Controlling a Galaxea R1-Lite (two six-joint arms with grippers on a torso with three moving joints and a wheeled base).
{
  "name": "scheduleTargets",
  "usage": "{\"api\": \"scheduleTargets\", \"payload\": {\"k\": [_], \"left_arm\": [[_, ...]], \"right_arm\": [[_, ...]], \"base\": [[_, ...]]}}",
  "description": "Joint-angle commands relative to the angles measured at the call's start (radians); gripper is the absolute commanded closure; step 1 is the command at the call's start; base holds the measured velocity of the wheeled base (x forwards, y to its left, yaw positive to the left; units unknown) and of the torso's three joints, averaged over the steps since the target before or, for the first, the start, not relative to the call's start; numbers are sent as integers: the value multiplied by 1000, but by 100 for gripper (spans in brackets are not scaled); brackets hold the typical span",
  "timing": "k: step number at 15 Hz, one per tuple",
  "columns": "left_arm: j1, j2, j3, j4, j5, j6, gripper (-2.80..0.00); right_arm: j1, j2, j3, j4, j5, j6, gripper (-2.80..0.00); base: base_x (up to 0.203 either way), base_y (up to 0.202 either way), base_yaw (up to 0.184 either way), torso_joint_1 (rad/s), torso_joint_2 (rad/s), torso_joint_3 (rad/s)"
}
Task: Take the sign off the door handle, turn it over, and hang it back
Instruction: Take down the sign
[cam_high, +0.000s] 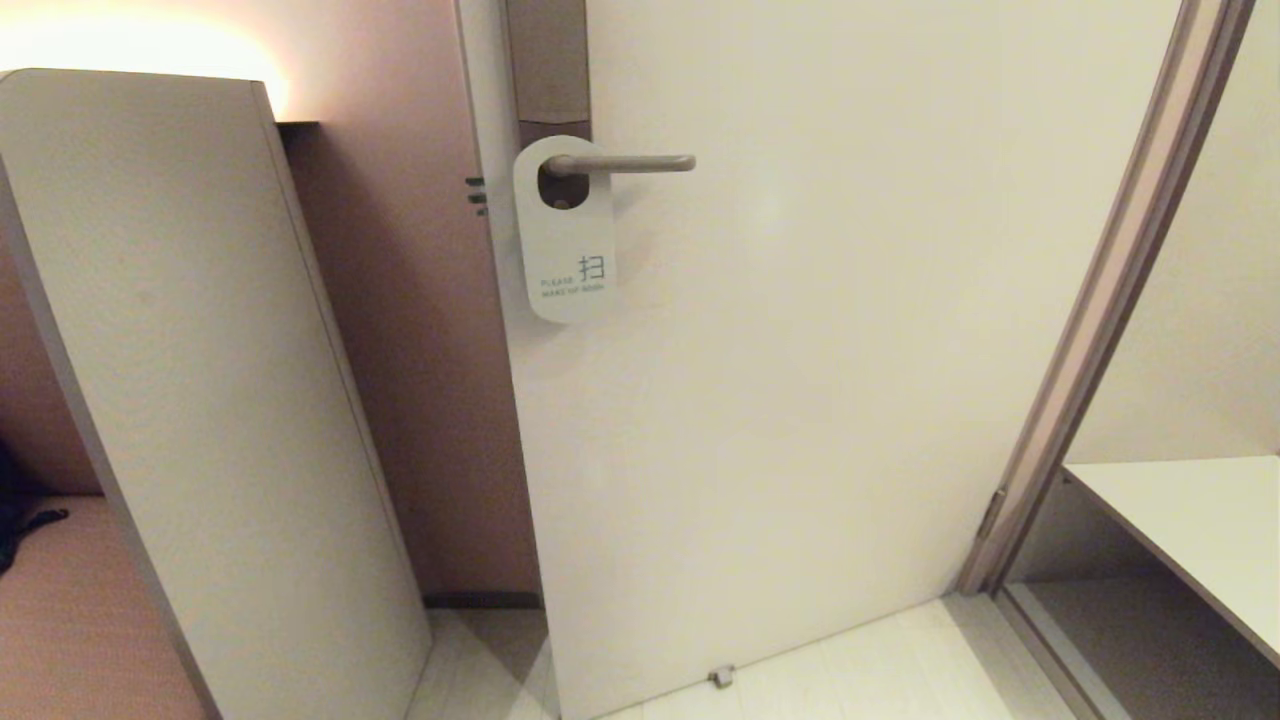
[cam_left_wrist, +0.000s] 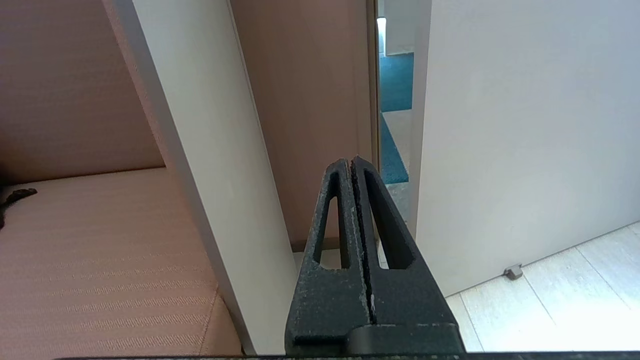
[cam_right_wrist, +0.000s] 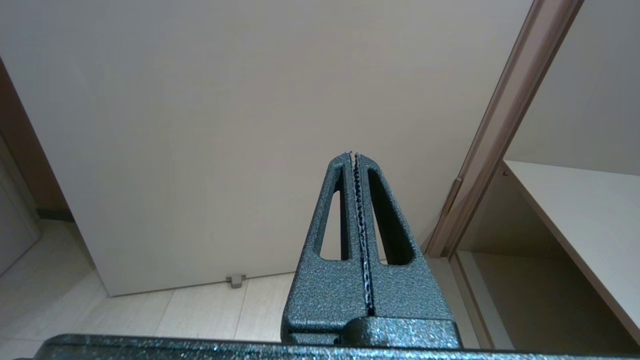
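Hanging by its oval hole from the door handle (cam_high: 622, 163), the sign (cam_high: 565, 232) sat in the upper middle of the head view, its white face outward with pale lettering reading "MAKE UP ROOM" and a character above it. The lever pointed toward the right of the frame from a tall backplate (cam_high: 548, 62) at the left edge of the white door (cam_high: 800, 400), and the sign lay flat against the door just below it. Neither arm appeared in the head view. The left tool (cam_left_wrist: 351, 161) showed only in its own wrist view, its two dark fingers pressed together with nothing between them, aimed toward the gap beside the door's edge, with a white panel (cam_left_wrist: 200, 150) and a striped tan cushion (cam_left_wrist: 100, 260) at that frame's left. The right tool (cam_right_wrist: 353, 155) was likewise fully closed and empty, facing the lower part of the door and a small door stop (cam_right_wrist: 235, 280) on the pale floor (cam_right_wrist: 200, 315). Both tools were well apart from the sign, which appeared in neither wrist view.
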Motion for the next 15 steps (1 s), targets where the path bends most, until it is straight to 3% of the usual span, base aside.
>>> {"api": "scheduleTargets", "payload": {"k": [1,15], "left_arm": [[0,0,-2,0,-1,1,0],[-1,0,-29,3,-9,7,0]], "right_arm": [[0,2,0,0,1,-1,0],[0,2,0,0,1,-1,0]], "base": [[0,0,0,0,0,0],[0,0,0,0,0,0]]}}
